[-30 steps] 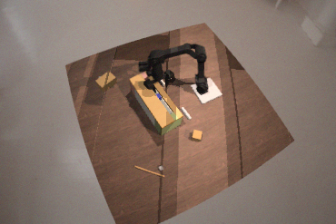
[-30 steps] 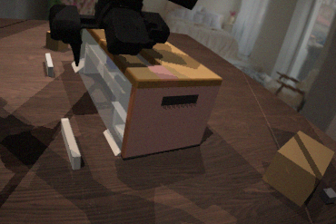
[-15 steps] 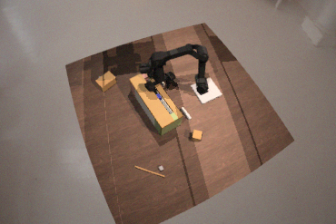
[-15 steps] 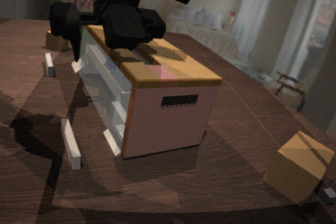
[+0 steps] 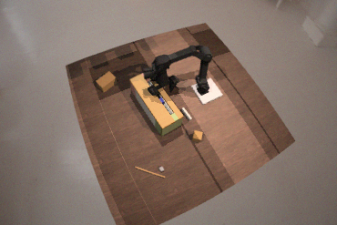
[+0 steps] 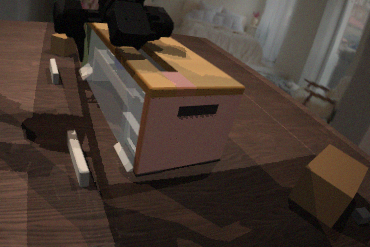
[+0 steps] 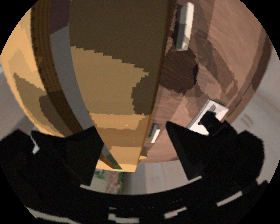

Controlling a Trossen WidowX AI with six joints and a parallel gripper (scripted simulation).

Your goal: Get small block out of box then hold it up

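Note:
The box has an orange top with a long slot, a clear front and a pink end wall with a dark opening. A small blue spot shows in the slot; it may be the block. I cannot make out the block in the other views. My gripper is open and empty. It hangs low over the box's top toward the pink end, and its dark body shows there. In the wrist view the fingers straddle the orange top close to the box's front edge.
A large orange cube lies left of the box and a small one near its other end. A white bar lies beside the box front, another in the exterior view. A thin stick and a grey cube lie near the front.

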